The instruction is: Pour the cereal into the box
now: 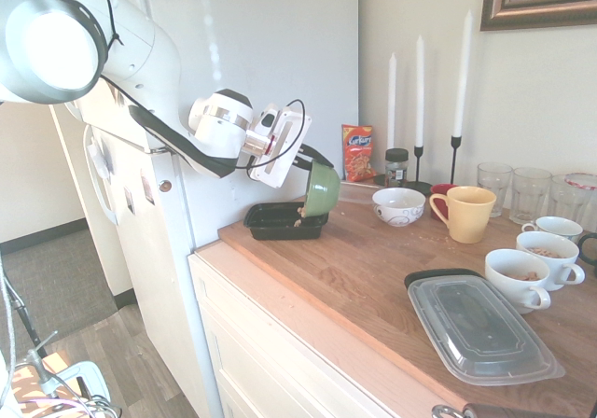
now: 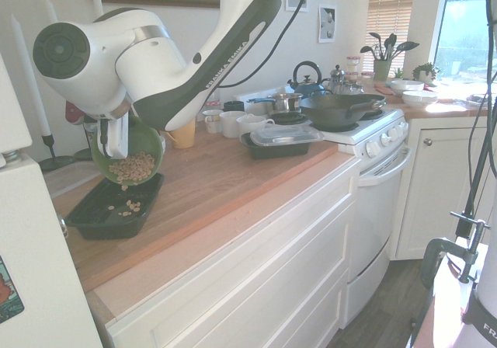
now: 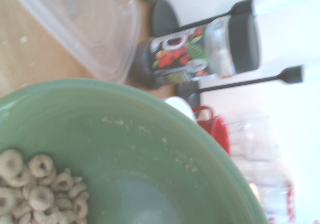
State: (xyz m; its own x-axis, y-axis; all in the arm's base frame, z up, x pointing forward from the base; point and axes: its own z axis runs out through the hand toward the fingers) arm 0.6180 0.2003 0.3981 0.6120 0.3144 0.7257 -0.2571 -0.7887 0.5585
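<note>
Tan ring-shaped cereal (image 2: 133, 167), tumbling into a black rectangular plastic box (image 2: 116, 208); my white two-finger hand (image 2: 116, 155), clamped on a tilted green bowl (image 1: 323, 190).

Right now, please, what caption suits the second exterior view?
Cereal tumbles from a tilted green bowl into the black box.

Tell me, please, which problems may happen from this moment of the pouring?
The green bowl is tipped steeply, so the cereal might slide out all at once and bounce over the low rim of the black box. The bowl hangs over one end of the box, so some rings could land on the wooden counter.
</note>
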